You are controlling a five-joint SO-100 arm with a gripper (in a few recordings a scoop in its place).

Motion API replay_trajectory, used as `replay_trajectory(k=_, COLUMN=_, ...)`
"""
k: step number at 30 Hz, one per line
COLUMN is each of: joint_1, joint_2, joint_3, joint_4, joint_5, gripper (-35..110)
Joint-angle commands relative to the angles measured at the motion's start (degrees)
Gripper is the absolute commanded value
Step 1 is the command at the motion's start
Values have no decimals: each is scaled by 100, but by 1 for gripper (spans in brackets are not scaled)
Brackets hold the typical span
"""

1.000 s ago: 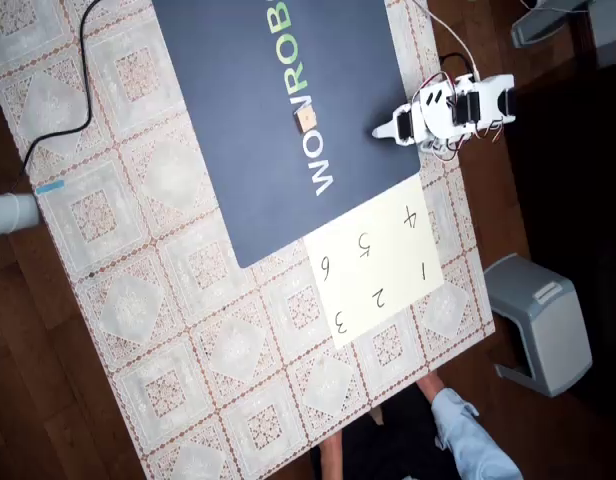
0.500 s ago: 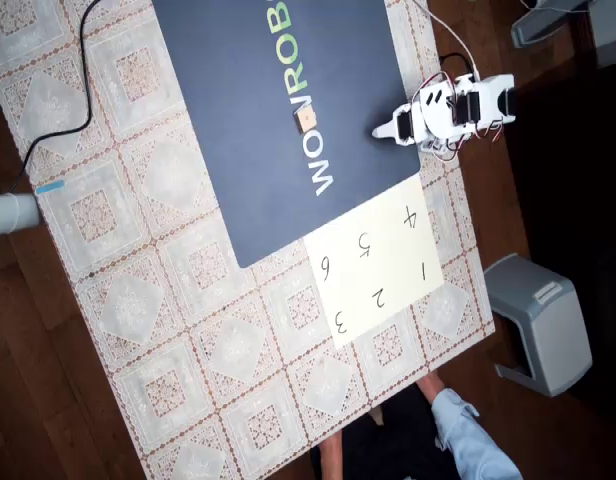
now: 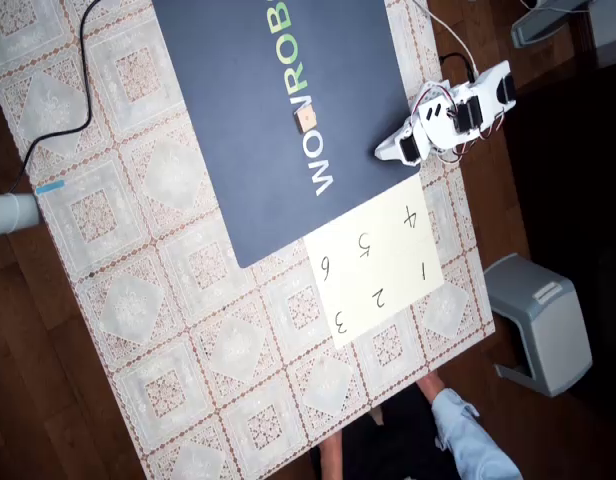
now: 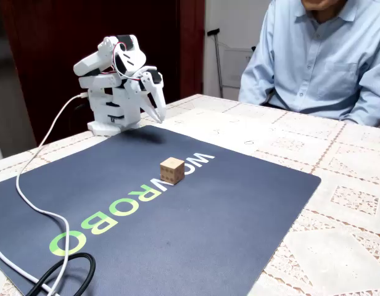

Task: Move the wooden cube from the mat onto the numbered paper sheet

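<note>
The wooden cube (image 3: 306, 120) (image 4: 172, 171), tan with dark dots, rests on the navy mat (image 3: 238, 120) (image 4: 227, 209) beside the white "WOW" letters. The cream numbered paper sheet (image 3: 378, 262) lies flat against the mat's corner, with nothing on it. My white arm is folded at the mat's edge. Its gripper (image 3: 380, 152) (image 4: 158, 112) points down toward the mat with the fingers together and nothing held, well apart from the cube.
A person in a light blue shirt (image 4: 313, 55) (image 3: 468, 440) sits at the table's far side. A white cable (image 4: 36, 203) and a black cable (image 4: 60, 274) cross the mat's near corner. A grey stool (image 3: 543, 320) stands beside the table.
The arm has swung at its base, so in the overhead view the gripper tip has moved slightly down toward the paper sheet. The cube has not moved.
</note>
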State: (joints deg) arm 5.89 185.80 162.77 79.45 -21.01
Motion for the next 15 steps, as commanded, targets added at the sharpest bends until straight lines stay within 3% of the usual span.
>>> replay_trajectory(k=1, joint_1=281, joint_2=70, joint_3=246, joint_4=193, joint_5=185, gripper=11)
replay_trajectory(k=3, joint_1=483, joint_2=70, joint_3=237, joint_4=176, joint_5=404, gripper=21)
replay_trajectory(k=5, joint_1=782, joint_2=70, joint_3=237, joint_4=167, joint_5=686, gripper=16)
replay_trajectory(k=7, joint_1=1020, joint_2=79, joint_3=229, joint_4=167, joint_5=896, gripper=21)
replay_trajectory(k=10, joint_1=1002, joint_2=79, joint_3=211, joint_4=220, joint_5=-492, gripper=10)
replay_trajectory(k=15, joint_1=1591, joint_2=-958, joint_3=-888, joint_4=-149, joint_5=378, gripper=19)
